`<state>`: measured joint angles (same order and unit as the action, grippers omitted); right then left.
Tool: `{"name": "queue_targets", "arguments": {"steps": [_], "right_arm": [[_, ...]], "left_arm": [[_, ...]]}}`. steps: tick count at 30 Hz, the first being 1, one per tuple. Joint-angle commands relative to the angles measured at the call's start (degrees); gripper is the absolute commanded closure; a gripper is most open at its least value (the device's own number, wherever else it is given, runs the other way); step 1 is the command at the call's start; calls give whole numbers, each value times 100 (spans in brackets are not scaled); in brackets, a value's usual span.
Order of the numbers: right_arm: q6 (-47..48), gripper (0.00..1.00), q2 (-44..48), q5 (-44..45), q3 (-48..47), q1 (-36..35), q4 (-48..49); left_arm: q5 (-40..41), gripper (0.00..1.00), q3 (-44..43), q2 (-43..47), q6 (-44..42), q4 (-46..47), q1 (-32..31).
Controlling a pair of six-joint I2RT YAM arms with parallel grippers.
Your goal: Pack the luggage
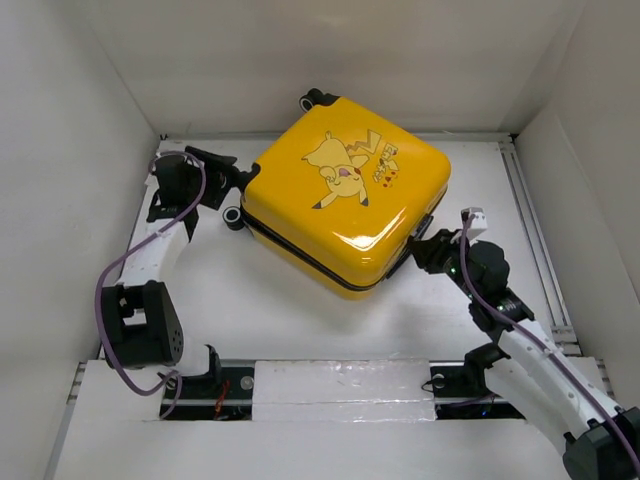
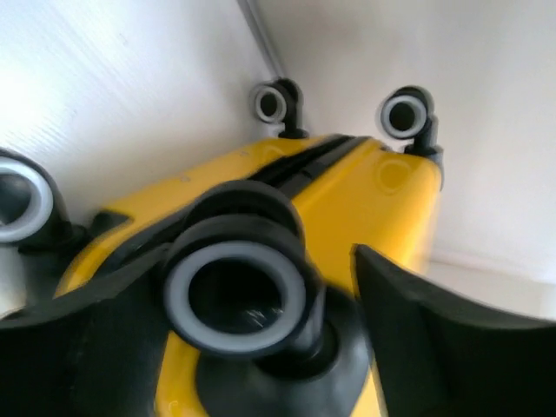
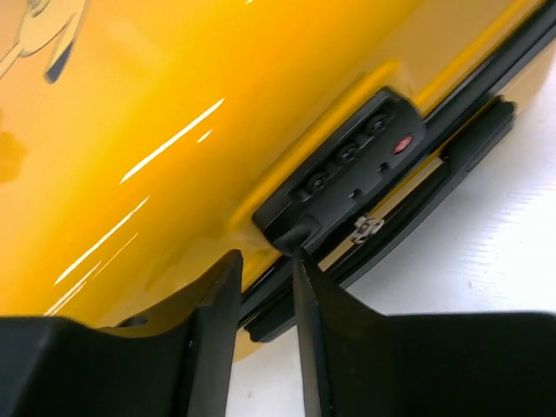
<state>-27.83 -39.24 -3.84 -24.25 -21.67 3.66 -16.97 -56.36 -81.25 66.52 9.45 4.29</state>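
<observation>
Suitcase is shut, lying flat, cartoon side up, turned cornerwise toward the back of the table. I can't see inside it (the zip line is closed wherever it shows). My left gripper sits at the wheel end, fingers wide. One wheel is between them, with a gap on its right side. My right gripper is at the opposite edge, fingers at a narrow slit with nothing in it. Its tips are just below the corner of the combination lock; can't tell if they touch. A metal zip pull hangs beside the lock. White table, plain white walls on three sides. Left wrist view is blurry, leftmost wheel cut off.
</observation>
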Motion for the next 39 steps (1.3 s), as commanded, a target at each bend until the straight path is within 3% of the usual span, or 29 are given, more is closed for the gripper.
{"name": "queue_targets", "arguments": {"steps": [1,3,7,10,11,12,13,14,15,17,19,21,22,25,26,29,33,39], "right_arm": [[137,70,-4,-600,113,-4,275],[191,71,-65,-768,114,-73,275],[261,74,-451,-1259,228,-180,600],[121,78,-803,-1374,228,-347,969],[120,78,-856,-1261,167,-442,1022],[120,78,-857,-1182,166,-443,1023],[120,78,-918,-1033,88,-539,1023],[120,78,-918,-944,18,-627,1023],[42,78,-918,-839,17,-680,1023],[41,79,-770,-558,17,-768,909],[128,79,-541,-234,17,-848,558],[190,79,-183,65,165,-900,347],[191,79,-41,215,271,-900,346],[42,95,276,576,579,-787,346],[-28,100,277,699,579,-786,346],[-29,100,-12,1016,439,-654,162],[208,94,-452,1272,298,-488,275],[936,64,-935,130,166,285,1318]], "left_arm": [[763,18,-1076,347,-1026,180,-43],[1098,2,-1341,408,-1158,-230,-43],[2065,0,-1483,1022,-1501,-226,-43],[2339,0,-1220,1865,-2325,354,-856],[2339,2,-1220,1972,-2328,355,-860],[1947,8,-1037,2086,-2328,442,-1139],[1752,37,-835,2226,-2267,730,-1289],[1637,59,-528,2384,-2153,925,-1491],[1531,76,258,2725,-2048,1170,-1989],[1669,100,966,2913,-2081,1645,-2667],[2404,100,1606,3061,-2432,1560,-3727],[2837,100,2100,3325,-2845,1560,-4355],[3458,100,2625,3709,-2846,1560,-4976],[4305,100,3305,4413,-2768,1376,-5902],[4838,100,3681,4486,-2689,1305,-6471],[5203,100,4167,4025,-2251,1305,-7264],[5013,100,4081,2856,-2072,1795,-7426],[4958,99,3747,2263,-2469,2430,-7426]]}}
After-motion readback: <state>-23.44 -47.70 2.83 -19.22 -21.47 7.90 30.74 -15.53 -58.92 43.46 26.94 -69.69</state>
